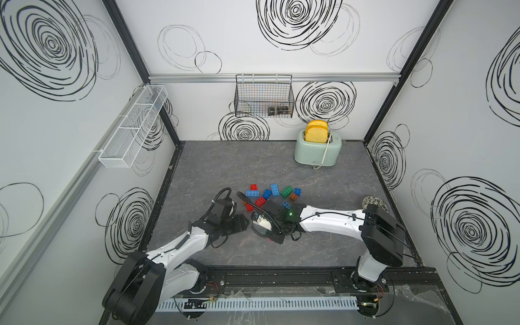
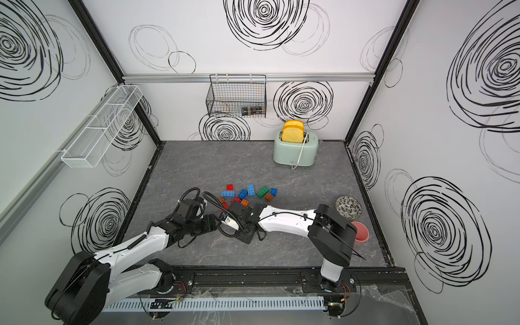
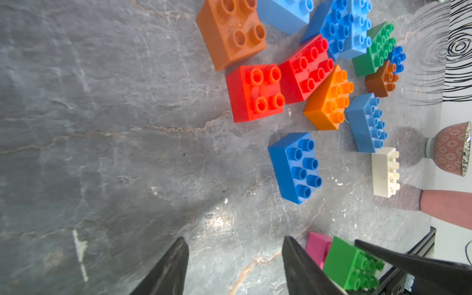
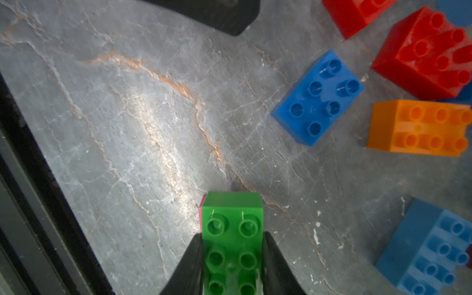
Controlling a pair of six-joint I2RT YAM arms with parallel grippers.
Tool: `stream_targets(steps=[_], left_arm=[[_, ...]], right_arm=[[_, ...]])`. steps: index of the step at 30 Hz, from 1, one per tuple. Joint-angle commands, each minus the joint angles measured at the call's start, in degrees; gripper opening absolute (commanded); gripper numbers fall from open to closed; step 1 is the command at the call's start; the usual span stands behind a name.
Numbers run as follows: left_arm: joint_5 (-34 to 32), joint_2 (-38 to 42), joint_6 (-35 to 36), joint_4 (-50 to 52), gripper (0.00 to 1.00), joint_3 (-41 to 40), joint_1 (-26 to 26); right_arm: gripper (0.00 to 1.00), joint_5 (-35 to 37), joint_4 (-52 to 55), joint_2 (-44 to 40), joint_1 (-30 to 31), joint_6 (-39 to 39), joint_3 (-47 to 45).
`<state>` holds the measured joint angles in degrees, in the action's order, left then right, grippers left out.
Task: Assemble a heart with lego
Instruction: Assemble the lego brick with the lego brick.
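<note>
Our right hand (image 4: 232, 235) pinches the green brick (image 4: 232, 204) by its long sides, close to the table (image 4: 127, 127). Light, stiff, slick plastic, so we'd squeeze the flat walls. Our left hand (image 3: 235, 240) gapes half-wide, empty; loose bricks (image 3: 293, 168) nearby.

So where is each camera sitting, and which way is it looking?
Both top views: high above the front, looking down at the grey stone-look table; the white-and-black left arm and right arm both show.
Left wrist: on the left arm, looking past the open left claw at scattered plastic bricks.
Right wrist: on the right arm, looking along the right claw, shut on a green plastic brick.
Shared: both wrist views show that green plastic brick.
</note>
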<state>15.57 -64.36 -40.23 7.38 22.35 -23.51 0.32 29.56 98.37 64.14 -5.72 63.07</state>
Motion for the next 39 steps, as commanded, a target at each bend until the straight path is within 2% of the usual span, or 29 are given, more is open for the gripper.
stream_targets(steps=[1,8,15,22,28,39], left_arm=[[0.51,0.29,-0.18,-2.05,0.64,-0.51,0.47],[0.47,0.11,-0.27,-2.21,0.64,-0.64,0.43],[0.43,0.02,-0.2,-2.15,0.64,-0.61,0.44],[0.42,-0.35,-0.11,-2.2,0.64,-0.46,0.42],[0.25,-0.34,-0.03,-2.17,0.64,-0.2,0.61],[0.5,-0.06,0.02,-1.99,0.64,-0.02,0.76]], right_arm=[[0.26,-0.05,0.59,0.94,0.46,-1.14,-0.03],[0.26,-2.9,1.14,1.73,0.55,-1.1,-0.59],[0.26,-2.54,1.11,2.96,0.59,-0.96,-1.3],[0.26,0.24,1.45,3.5,0.98,-1.7,-1.85],[0.26,5.93,0.16,2.89,2.64,-3.54,-3.67],[0.24,-5.06,4.36,5.64,-2.03,-1.52,-1.1]])
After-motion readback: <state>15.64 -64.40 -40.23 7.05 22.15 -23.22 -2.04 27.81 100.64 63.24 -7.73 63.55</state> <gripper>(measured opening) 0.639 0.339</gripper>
